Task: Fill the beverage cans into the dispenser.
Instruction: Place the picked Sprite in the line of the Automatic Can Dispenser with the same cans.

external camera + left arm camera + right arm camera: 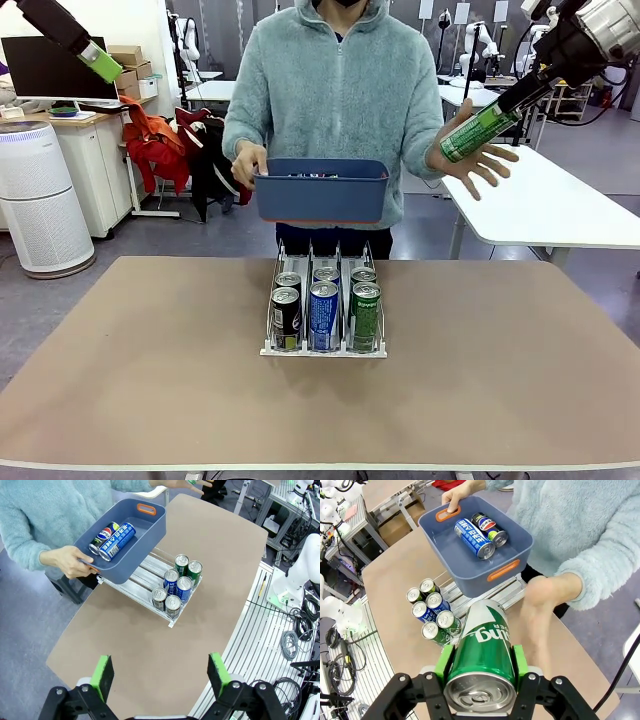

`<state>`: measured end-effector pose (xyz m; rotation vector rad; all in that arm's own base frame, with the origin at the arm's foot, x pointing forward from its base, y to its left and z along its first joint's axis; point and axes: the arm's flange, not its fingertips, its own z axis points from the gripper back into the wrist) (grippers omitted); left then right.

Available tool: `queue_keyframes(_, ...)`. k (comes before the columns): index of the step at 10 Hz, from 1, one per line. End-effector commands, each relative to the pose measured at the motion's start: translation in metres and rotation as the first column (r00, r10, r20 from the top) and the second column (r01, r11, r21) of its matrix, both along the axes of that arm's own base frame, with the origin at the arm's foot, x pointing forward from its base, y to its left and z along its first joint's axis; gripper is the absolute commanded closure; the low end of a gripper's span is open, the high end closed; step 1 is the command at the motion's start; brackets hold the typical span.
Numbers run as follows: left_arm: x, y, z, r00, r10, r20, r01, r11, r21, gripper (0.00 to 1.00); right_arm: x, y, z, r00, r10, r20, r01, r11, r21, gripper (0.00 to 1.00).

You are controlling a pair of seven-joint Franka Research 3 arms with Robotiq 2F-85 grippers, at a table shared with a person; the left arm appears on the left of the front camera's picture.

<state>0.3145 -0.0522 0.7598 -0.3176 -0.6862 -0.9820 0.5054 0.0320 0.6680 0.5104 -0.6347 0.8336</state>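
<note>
The right jaws are closed on a green beverage can (478, 130), held high in the air at the far right, well above the surface (150, 380). Their green pads (444, 662) press the can's sides near its silver top, and the can tilts down towards the person. The person's open hand (475, 160) is spread just beside and behind this can.

The left jaws hang high at the far left, wide open with nothing between the green pads (104, 675).

The dispenser (322, 352) sits in the middle of the surface. Six cans stand at its near end, two per lane: black cans (286, 315) in the left lane, blue cans (323, 315) in the middle, green cans (365, 315) on the right.

The person's other hand (248, 163) holds a dark blue bin (320, 195) above the dispenser's far end. Two cans lie on their sides in the bin, a blue one (474, 539) and a dark one (490, 529).
</note>
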Motion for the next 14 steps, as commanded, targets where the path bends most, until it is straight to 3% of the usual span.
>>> queue_keyframes(1,0.0001,0.0008,-0.0009,1.0,0.001,-0.001,-0.001,1.0,0.01,0.0,-0.0009,0.0002,0.0021,1.0,0.003,0.007,-0.003,1.0,0.0,1.0)
queue_keyframes(14,0.0001,0.0008,-0.0009,1.0,0.001,-0.001,-0.001,1.0,0.01,0.0,-0.0009,0.0002,0.0021,1.0,0.003,0.007,-0.003,1.0,0.0,1.0)
